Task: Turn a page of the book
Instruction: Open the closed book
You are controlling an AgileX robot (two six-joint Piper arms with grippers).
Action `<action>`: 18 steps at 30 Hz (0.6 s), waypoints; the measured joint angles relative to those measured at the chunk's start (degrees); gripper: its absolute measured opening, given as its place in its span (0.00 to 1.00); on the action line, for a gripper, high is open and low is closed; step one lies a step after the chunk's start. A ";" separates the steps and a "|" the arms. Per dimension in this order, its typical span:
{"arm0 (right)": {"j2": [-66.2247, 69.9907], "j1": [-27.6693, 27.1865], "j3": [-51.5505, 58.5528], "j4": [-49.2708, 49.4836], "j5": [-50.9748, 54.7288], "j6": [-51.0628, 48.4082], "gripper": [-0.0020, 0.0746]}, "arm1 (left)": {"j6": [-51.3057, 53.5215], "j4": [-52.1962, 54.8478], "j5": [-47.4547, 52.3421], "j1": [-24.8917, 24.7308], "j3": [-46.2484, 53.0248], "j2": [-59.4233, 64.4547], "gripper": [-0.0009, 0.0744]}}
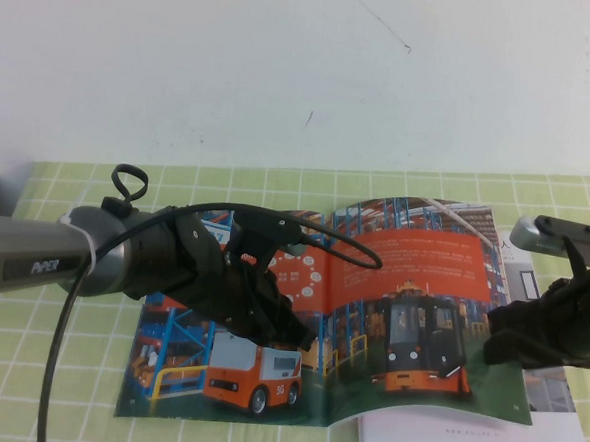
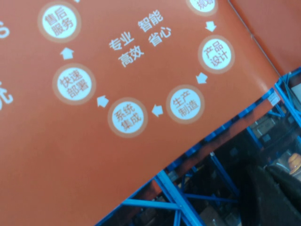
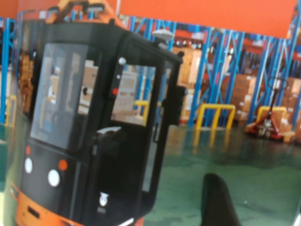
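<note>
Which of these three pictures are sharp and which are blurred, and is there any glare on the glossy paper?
High view: fairly sharp overall; the book shows mild sheen, the left gripper and right gripper are dark with little detail. Left wrist view: printed circles on the orange banner readable, slightly soft. Right wrist view: the forklift is soft, pale glare along one edge.

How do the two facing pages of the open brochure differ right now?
The glossy right-hand page shows an orange-black forklift and bows up off the white booklet; the left-hand page shows an orange-white boxy vehicle and lies flatter on the green checked cloth. The left gripper is over the left page; the right gripper is at the right page's outer edge. Both show blue racks.
</note>
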 joint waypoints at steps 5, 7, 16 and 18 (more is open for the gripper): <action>0.00 0.00 0.00 0.02 0.09 0.00 0.57 | -0.22 0.00 0.00 0.00 0.00 0.00 0.01; 0.00 0.00 0.00 0.12 0.09 0.00 0.58 | -0.11 0.00 0.00 0.00 0.00 0.00 0.01; -0.47 0.00 0.00 1.48 0.09 0.00 0.59 | -0.11 0.00 0.00 0.00 0.00 0.00 0.01; -0.71 0.00 0.00 1.51 0.09 0.00 0.59 | -0.11 0.00 0.00 0.00 0.00 0.00 0.01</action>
